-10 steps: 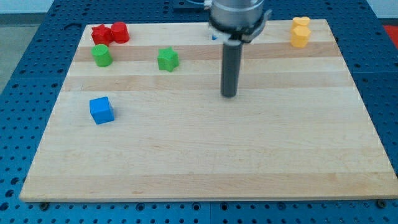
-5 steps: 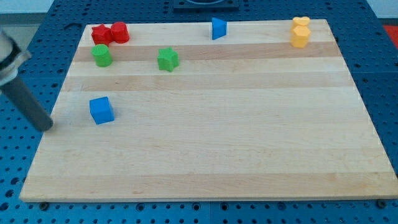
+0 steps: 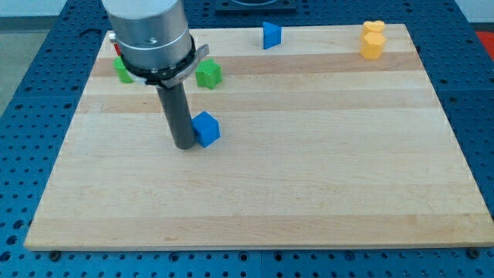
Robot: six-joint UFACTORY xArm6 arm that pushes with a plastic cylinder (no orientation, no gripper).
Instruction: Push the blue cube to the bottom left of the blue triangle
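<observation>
Glossy blue cube (image 3: 206, 128) left of the pale wooden board's (image 3: 309, 177) centre, my tip (image 3: 185, 145) pressed against its left face, blue triangle (image 3: 271, 35) well apart at the view's top, green block (image 3: 208, 74) near, two yellow blocks (image 3: 373, 40) top right

dark grey my tip (image 3: 185, 145) touches a bright blue cube (image 3: 206, 128) on its right; blue triangle (image 3: 271, 35), green blocks (image 3: 208, 73), yellow blocks (image 3: 373, 40), pale striped wooden board (image 3: 309, 170).

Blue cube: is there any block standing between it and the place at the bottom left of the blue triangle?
Nothing visible does. My tip touches the blue cube on its left; the board toward the blue triangle is bare, the green star lying left of that line.
</observation>
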